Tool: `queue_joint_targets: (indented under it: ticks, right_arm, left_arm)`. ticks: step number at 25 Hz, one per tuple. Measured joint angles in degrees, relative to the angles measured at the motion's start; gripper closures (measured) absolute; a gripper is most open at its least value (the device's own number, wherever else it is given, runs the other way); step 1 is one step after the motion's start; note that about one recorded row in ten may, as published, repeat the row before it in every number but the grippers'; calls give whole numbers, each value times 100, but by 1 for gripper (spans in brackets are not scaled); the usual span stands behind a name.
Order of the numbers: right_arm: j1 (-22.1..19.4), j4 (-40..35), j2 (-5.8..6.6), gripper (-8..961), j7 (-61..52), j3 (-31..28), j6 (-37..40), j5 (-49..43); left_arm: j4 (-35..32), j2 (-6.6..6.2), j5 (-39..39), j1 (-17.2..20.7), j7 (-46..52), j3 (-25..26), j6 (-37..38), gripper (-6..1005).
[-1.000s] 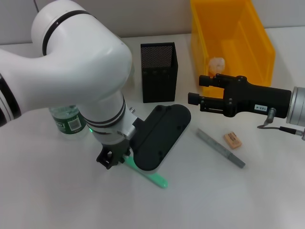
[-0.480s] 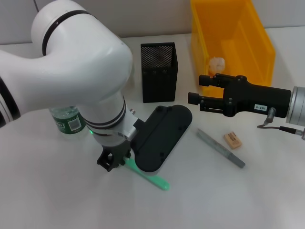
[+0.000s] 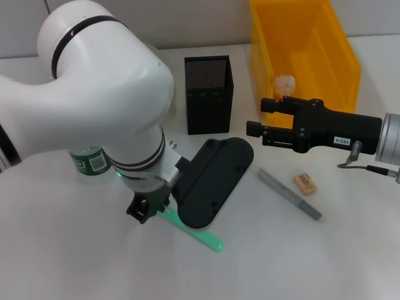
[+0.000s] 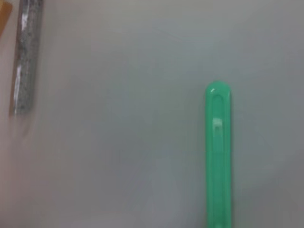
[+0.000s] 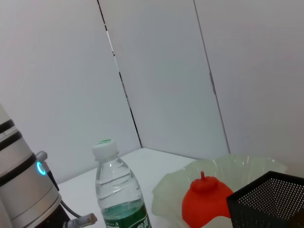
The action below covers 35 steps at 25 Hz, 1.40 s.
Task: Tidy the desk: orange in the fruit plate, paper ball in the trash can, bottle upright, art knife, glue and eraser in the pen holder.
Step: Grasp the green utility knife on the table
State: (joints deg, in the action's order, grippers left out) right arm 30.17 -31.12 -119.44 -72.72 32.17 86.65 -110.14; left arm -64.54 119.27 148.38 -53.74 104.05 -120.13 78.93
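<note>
Surface and material findings

Glossy yellow-orange plastic is noted on the trash can (image 3: 312, 53); black metal mesh on the pen holder (image 3: 209, 94); clear plastic on the bottle (image 5: 118, 190); translucent pale-green plastic on the fruit plate (image 5: 247, 168); smooth, shiny green plastic on the knife (image 4: 218, 152); matt white on the desk (image 3: 300, 262).

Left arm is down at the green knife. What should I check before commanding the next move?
1. Left gripper directly over slim green plastic art knife: ok.
2. Knife secured for lifting: cannot tell.
3. Square black mesh pen holder upright: ok.
4. Right gripper open, empty, away from the knife: ok.
5. Grey glue stick and tan eraser block stowed: not ok, both lie on the white table.
</note>
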Motion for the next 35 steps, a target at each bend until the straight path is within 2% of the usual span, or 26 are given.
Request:
queue_joint_targets:
  ticks: [13,19,27,35]
  right_arm:
    - [-2,0,0,214,3,0,28,2]
    - [-8,0,0,213,4,0,28,2]
    - [-7,1,0,213,3,0,27,2]
    - [-15,0,0,213,4,0,27,2]
  left_arm:
    - [-22,0,-3,39,-41,32,186,929]
    - [-127,0,-16,39,-53,32,198,780]
    - [-146,0,-29,11,-77,11,127,731]
    - [-107,0,-30,22,-134,-21,32,731]
